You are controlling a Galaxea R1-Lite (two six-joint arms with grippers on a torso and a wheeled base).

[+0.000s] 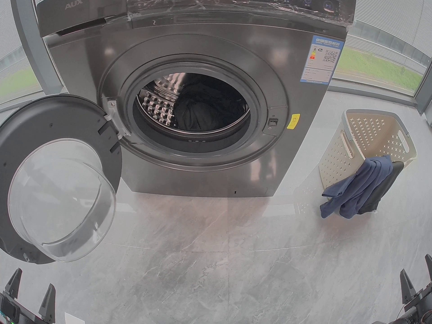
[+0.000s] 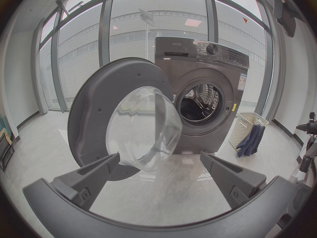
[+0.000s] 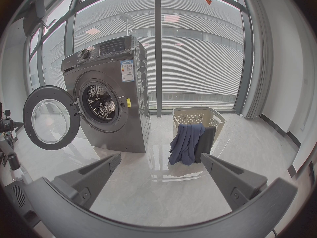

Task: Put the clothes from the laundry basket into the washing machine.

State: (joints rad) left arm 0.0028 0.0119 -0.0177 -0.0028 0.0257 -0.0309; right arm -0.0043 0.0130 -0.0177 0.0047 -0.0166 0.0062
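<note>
Head view first: the washing machine point(image 1: 90, 55) has its door point(image 1: 49, 127) swung wide open to its left. There's already a dark garment point(image 1: 207, 104) sitting in the drum, so I'd say we're between loads, with 1 piece in and the next grab not started. The laundry basket point(image 1: 335, 158) stands on the floor just beside the machine's right front corner. A blue garment point(image 1: 360, 187) and a black garment point(image 1: 382, 190) hang over its near rim, and I can't tell if anything else is inside. The left gripper point(image 1: 32, 281) and right gripper point(image 1: 416, 266) sit low and well back from the machine, both with fingers spread and nothing in them.

Left wrist view: the left gripper point(image 2: 159, 155) has its fingers point(image 2: 99, 169) wide apart. The open door is right in front of it, between it and the drum. For that arm the door is the thing in the way.

Right wrist view: the right gripper point(image 3: 160, 156) is spread too, and it faces the basket to the right of the machine.

My guess is the right arm takes the next move. It would go to the basket, pinch the blue garment where it bunches on the rim, lift it free, then carry it left to the drum opening. The risk is that the basket looks light, so a snagged pull could drag or tip it. The black piece might come along too.
</note>
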